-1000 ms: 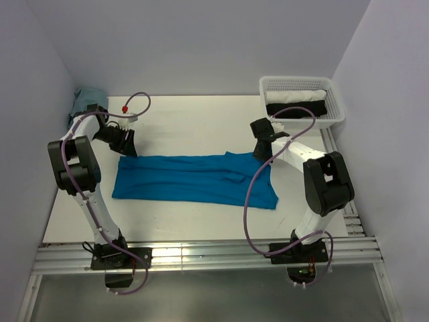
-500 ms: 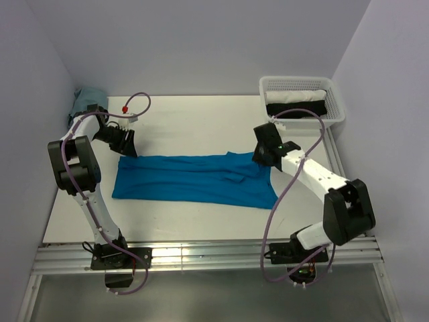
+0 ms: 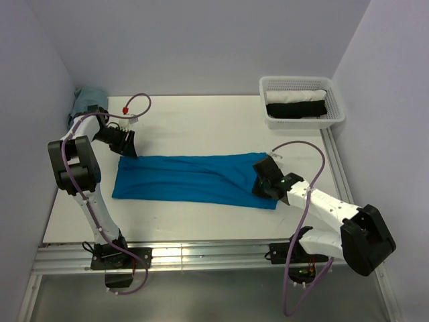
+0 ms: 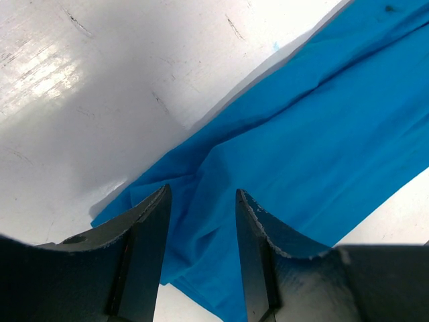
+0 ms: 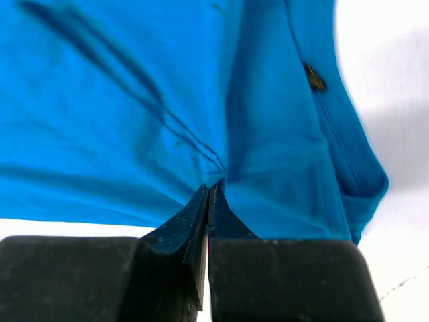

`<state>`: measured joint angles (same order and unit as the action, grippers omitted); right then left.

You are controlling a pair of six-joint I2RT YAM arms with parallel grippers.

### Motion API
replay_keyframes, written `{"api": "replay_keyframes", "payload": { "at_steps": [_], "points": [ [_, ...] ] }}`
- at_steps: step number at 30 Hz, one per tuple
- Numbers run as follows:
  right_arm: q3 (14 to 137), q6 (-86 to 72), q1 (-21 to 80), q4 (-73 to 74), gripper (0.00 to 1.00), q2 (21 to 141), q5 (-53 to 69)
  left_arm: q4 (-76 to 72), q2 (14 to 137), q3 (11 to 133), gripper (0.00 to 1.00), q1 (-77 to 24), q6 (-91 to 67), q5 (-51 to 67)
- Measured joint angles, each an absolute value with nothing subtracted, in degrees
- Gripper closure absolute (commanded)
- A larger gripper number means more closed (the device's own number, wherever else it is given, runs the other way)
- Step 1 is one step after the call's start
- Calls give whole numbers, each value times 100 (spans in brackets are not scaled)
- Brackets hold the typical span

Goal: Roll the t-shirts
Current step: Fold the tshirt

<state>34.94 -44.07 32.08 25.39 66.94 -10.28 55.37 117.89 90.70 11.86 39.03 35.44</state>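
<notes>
**Both grippers at the ends of the tee**

The white table (image 3: 201, 124) is carrying everything. The turquoise tee (image 3: 188, 178) is lying flat across its middle as a long band running left to right, with soft creases along its length. At the far right corner the white mesh basket (image 3: 295, 79) is holding a white roll (image 3: 298, 96) and a black roll (image 3: 295, 109) side by side. A crumpled teal cloth (image 3: 86, 100) is sitting in the far left corner.

I am hovering my left gripper (image 4: 201, 194) over the tee's far left corner, the fingers standing moderately apart above the fabric. I am pressing my right gripper (image 5: 209, 189) closed on a pinch of the tee near its right end, where creases are converging at the tips. A small dark tag (image 5: 312, 77) is showing on the fabric beyond them.
</notes>
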Motion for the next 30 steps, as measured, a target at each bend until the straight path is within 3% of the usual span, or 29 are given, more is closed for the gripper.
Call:
{"api": "replay_keyframes", "payload": {
  "at_steps": [4, 8, 10, 16, 23, 30],
  "points": [
    [3223, -4674, 3288, 2543, 83, 6654, -1017, 5537, 11789, 9065, 52, 1186, 3942, 3524],
    [3238, -4810, 3369, 2593, 56, 6619, -1074, 5537, 11789, 9065, 52, 1186, 3959, 3505],
    [3404, -4814, 3387, 2746, 51, 6598, -1116, 5540, 11789, 9065, 52, 1186, 3964, 3498],
    [4595, -4532, 3356, 2716, 51, 6958, -1151, 5546, 11789, 9065, 52, 1186, 3962, 3465],
    [6248, -3892, 3004, 2034, 53, 9225, -757, 5553, 11789, 9067, 52, 1186, 3957, 3463],
    [6375, -3601, 2749, 1977, 53, 10355, -298, 5621, 11789, 9218, 52, 1186, 3933, 3468]
  ]
}}
